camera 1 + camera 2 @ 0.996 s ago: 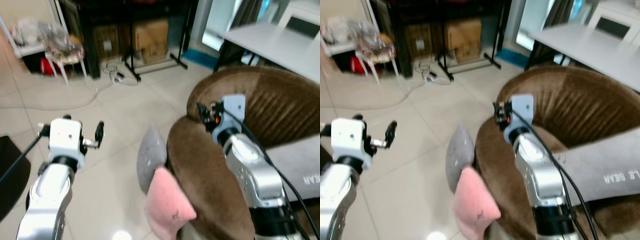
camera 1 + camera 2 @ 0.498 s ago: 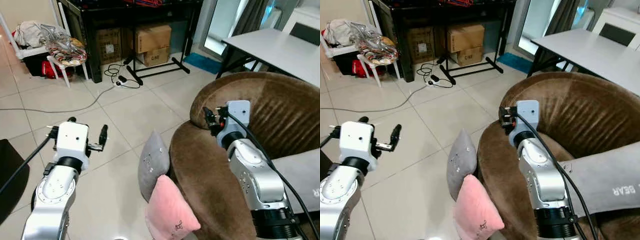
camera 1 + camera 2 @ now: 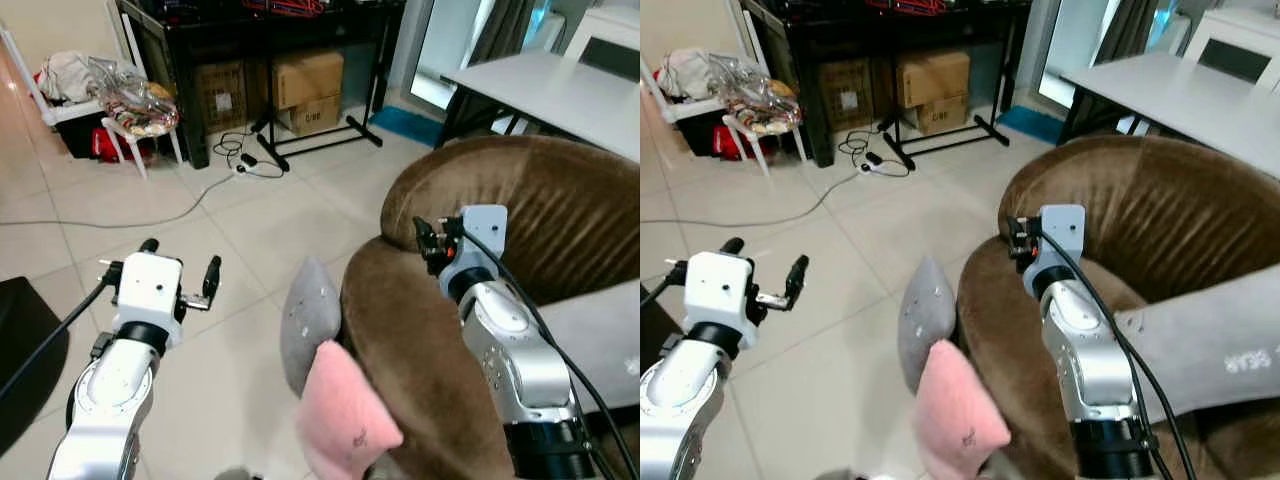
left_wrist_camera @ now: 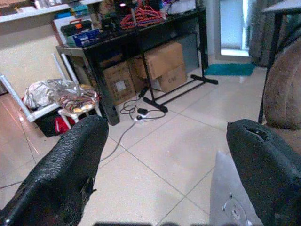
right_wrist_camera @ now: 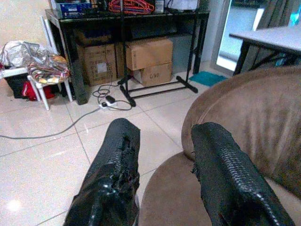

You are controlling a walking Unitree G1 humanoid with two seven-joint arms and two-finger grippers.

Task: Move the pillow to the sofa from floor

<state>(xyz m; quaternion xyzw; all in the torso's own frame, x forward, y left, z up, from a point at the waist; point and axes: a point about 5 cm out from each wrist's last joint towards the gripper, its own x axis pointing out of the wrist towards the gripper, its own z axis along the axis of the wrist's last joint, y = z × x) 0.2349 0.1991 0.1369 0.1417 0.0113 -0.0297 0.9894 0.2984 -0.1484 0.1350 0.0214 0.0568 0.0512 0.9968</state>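
Both grippers hang empty, fingers spread. The left gripper (image 3: 180,272) is nearer the upright soft grey pillow (image 3: 309,322), which stands on the floor tiles against the brown velvet sofa (image 3: 420,350), behind a pink pillow (image 3: 345,412).

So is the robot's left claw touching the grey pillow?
Apart. In the left eye view, the left gripper hangs open above bare floor tiles, which show between it and the grey pillow leaning on the brown sofa.
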